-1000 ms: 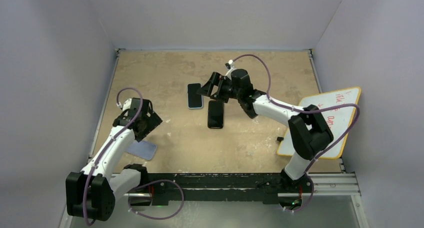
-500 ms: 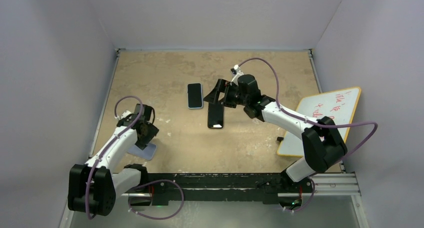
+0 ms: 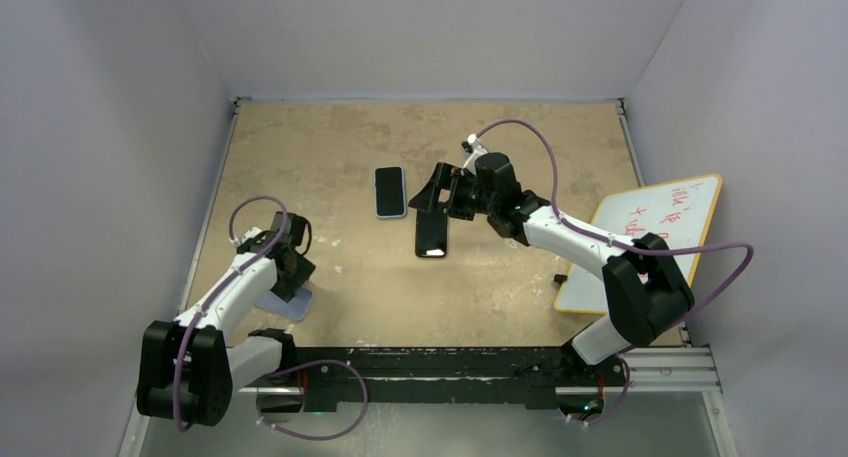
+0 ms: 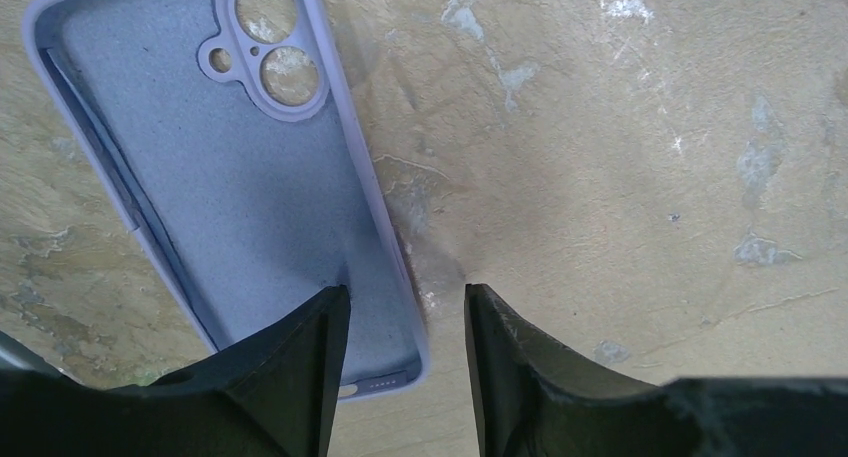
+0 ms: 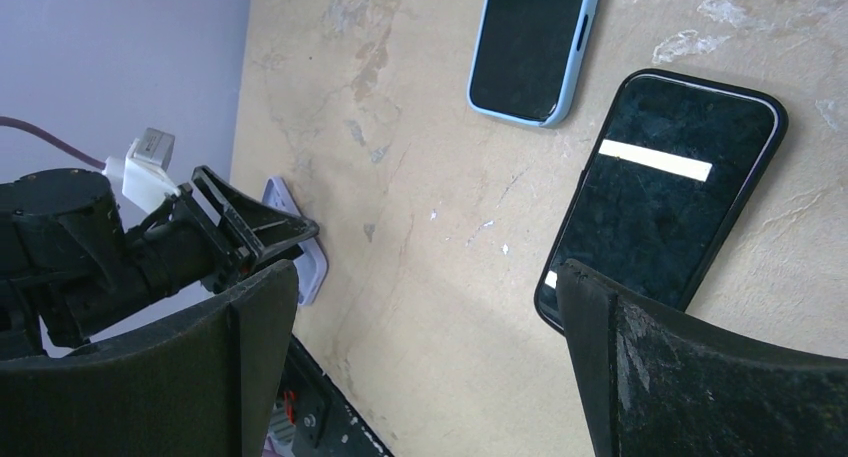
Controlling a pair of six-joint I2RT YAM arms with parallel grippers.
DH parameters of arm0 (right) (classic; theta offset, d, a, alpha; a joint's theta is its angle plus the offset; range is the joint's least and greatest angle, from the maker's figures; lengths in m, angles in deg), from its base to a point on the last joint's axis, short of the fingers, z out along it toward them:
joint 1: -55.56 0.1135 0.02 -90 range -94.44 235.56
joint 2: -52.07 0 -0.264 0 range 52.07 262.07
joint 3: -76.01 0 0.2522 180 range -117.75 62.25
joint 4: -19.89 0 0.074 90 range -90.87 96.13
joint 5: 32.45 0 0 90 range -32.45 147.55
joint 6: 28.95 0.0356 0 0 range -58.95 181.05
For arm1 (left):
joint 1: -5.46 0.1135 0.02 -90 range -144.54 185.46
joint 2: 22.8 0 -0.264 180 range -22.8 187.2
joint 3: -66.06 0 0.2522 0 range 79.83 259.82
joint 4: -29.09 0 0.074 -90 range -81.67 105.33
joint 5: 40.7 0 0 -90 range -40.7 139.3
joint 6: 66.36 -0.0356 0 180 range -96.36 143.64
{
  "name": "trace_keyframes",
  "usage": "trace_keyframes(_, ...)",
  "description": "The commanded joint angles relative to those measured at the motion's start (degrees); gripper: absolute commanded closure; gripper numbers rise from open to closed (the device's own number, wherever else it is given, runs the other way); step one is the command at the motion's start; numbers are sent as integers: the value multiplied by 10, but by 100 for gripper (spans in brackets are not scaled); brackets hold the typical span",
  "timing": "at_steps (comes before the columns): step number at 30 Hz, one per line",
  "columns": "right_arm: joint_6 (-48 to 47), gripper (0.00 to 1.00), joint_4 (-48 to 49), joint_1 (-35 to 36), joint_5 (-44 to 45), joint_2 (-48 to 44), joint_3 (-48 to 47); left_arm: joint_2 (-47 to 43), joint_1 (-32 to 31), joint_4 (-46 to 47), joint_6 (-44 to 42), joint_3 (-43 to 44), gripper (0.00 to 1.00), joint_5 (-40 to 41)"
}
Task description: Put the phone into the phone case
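An empty lavender phone case (image 3: 287,301) lies open side up at the table's near left. In the left wrist view the case (image 4: 230,177) shows its camera cutouts at the top. My left gripper (image 3: 288,272) is low over it, open; in the left wrist view the gripper (image 4: 405,297) straddles the case's right wall near its bottom corner, one finger (image 4: 300,357) over the inside. A black phone (image 3: 432,233) lies screen up at mid-table and shows in the right wrist view (image 5: 660,202). My right gripper (image 3: 440,192) hovers open and empty over its far end.
A second phone in a light blue case (image 3: 390,191) lies just left of the black one, and shows in the right wrist view (image 5: 535,42). A whiteboard (image 3: 645,242) with red writing leans off the table's right edge. A small black object (image 3: 561,278) lies beside it.
My left gripper has come down and toward the near edge onto the lavender case. My right gripper has shifted only slightly, toward the near edge and right, and is over the black phone's far end.
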Motion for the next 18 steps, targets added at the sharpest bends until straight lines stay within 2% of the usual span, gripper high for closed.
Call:
trace_keyframes(1, -9, 1, -7, -1, 3, -24, -3, 15, 3, 23, -12, -2, 53, 9)
trace_keyframes(3, -7, 1, -8, -1, 9, -25, -3, 18, 3, 27, -16, -3, 58, 7)
trace_keyframes(7, 2, 1, -45, -1, 47, -23, -12, 16, 3, 37, -28, -4, 75, -5)
trace_keyframes(11, 4, 1, -75, -1, 93, -38, -16, 7, 3, 47, -53, 0, 99, -23)
trace_keyframes(15, 17, 1, -115, -1, 152, -52, -25, -3, 0, 77, -95, 2, 100, -62)
trace_keyframes(18, 29, 1, -200, -1, 215, -45, -60, -14, -14, 120, -134, 2, 100, -100)
